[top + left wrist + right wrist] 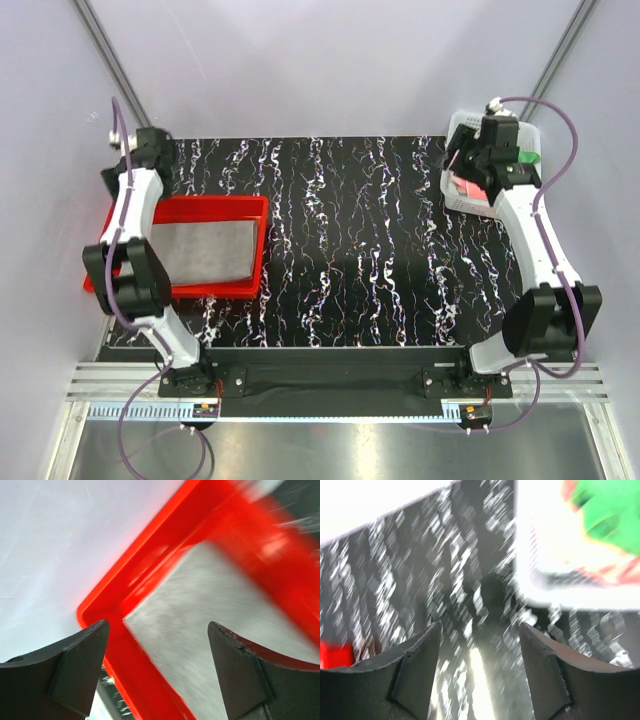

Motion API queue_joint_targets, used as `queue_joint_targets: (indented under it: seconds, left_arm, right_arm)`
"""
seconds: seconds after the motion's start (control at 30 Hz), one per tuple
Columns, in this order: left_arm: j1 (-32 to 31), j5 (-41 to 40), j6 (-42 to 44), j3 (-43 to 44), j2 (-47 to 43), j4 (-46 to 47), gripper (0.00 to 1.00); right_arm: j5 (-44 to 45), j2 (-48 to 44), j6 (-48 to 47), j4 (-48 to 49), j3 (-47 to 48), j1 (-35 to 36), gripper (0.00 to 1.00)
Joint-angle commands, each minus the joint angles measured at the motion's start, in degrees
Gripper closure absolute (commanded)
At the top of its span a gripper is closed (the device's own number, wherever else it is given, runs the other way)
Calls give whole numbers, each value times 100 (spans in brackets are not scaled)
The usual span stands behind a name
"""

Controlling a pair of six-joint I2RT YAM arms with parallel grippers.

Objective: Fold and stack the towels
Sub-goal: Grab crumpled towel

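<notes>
top external: one grey towel (205, 250), one red tray (215, 206), one white basket (461, 122)

Overhead view looks down from high behind the near edge across the whole table (350, 230). Left wrist camera sits close above the red tray (215, 206), at the overhead's left. Right wrist camera, blurred, faces the white basket (458, 122), at the overhead's upper right.

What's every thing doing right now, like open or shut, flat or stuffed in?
Red plastic tray: filled.
Grey terry towel: lying flat inside it.
White perforated plastic basket: holding towels.
Bright green towel: inside that basket.
Salmon-pink towel: inside that basket too.
Left gripper: open, empty.
Right gripper: open, empty.
</notes>
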Motion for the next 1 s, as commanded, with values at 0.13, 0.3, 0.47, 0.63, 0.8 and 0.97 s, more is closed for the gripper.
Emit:
queue_joint_targets:
  seconds: [0.13, 0.3, 0.47, 0.63, 0.8, 0.97]
  left_arm:
    - [-2053, 1722, 264, -145, -1708, 282, 12]
    - [-3259, 2680, 476, -691, -2157, 256, 14]
    - [-3840, 2795, 661, -833, -2254, 335, 15]
    - [-3840, 2980, 722, -762, -2333, 397, 16]
    - [-3840, 3033, 740, -762, -2438, 432, 18]
    - [-3831, 2857, 740, -446, -2614, 265, 19]
  right_arm:
    - [1040, 1799, -577, 115, 1673, -829, 28]
    - [839, 2962, -1085, -1, 2634, -1295, 29]
    - [733, 4438, -1281, -508, 4223, -1559, 32]
    - [891, 5686, -1289, -1072, 5841, -1647, 33]
    - [1041, 5925, -1333, -818, 6063, -1735, 48]
    - [927, 5996, -1106, -712, 6028, -1849, 46]
